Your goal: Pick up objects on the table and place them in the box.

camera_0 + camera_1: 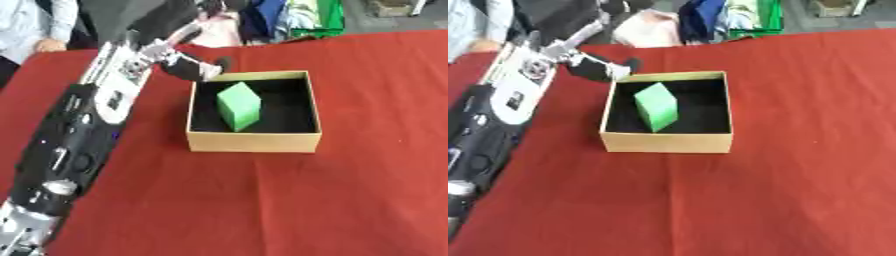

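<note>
A green block (239,106) lies tilted inside the tan cardboard box (254,142), whose inner floor is black. My left arm stretches up the left side of the view, and my left hand (194,67) hovers just beyond the box's far-left corner. Its fingers look relaxed and hold nothing. The block lies apart from the hand. My right hand shows in neither view.
A red cloth (350,200) covers the table. Beyond the far edge lie bundles of clothing and green material (315,17). A person in a light shirt (31,25) stands at the far left corner.
</note>
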Tool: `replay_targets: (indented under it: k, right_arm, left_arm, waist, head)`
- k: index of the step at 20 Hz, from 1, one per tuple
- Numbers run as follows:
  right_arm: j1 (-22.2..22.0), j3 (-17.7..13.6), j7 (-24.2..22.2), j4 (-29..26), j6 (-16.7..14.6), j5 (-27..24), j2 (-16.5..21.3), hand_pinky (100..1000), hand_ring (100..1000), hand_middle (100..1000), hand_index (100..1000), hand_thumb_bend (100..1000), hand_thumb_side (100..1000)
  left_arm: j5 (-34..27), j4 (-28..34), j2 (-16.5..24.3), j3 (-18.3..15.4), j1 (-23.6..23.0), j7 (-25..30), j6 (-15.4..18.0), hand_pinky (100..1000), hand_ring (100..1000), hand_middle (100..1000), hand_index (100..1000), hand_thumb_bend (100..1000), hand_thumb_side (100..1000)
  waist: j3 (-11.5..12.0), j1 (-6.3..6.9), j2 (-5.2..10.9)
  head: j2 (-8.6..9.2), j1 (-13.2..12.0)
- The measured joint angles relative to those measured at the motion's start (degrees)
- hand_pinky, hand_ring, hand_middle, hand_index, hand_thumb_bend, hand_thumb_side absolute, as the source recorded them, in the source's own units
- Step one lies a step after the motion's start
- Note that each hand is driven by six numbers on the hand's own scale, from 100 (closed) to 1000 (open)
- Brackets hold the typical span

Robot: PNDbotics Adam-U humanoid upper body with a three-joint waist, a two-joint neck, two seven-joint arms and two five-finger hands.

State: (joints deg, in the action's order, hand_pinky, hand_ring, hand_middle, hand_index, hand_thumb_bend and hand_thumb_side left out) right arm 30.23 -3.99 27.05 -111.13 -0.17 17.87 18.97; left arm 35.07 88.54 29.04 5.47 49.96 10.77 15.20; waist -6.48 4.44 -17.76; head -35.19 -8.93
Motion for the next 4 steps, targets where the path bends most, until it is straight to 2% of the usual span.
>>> replay_targets:
  k: [1, 2, 4]
  right_arm:
    - [0.0, -0.1, 0.1, 0.0, 0.1, 0.2, 0.1, 641, 655, 644, 800, 100, 410]
    - [0.0, -0.3, 0.1, 0.0, 0.1, 0.3, 0.2, 642, 655, 644, 800, 100, 410]
    - [-0.1, -0.4, 0.3, 0.0, 0.2, 0.7, 0.4, 642, 655, 644, 799, 100, 410]
  left_arm:
    - [-2.6, 2.2, 1.2, -1.0, -1.7, -0.2, -1.0, 758, 775, 784, 925, 221, 100]
    - [-5.2, 4.2, 2.3, -2.0, -3.4, -0.5, -1.9, 746, 764, 776, 918, 165, 100]
    - [-10.1, 8.3, 4.0, -4.2, -6.9, -1.4, -3.7, 743, 757, 773, 917, 123, 100]
  waist:
    - [0.3, 0.0, 0.07]
    - [0.6, -0.01, 0.11]
    - [1.2, -0.14, 0.11]
  head:
    - [-0.02, 0.4]
    - [-0.03, 0.8]
    - [-0.04, 1.5]
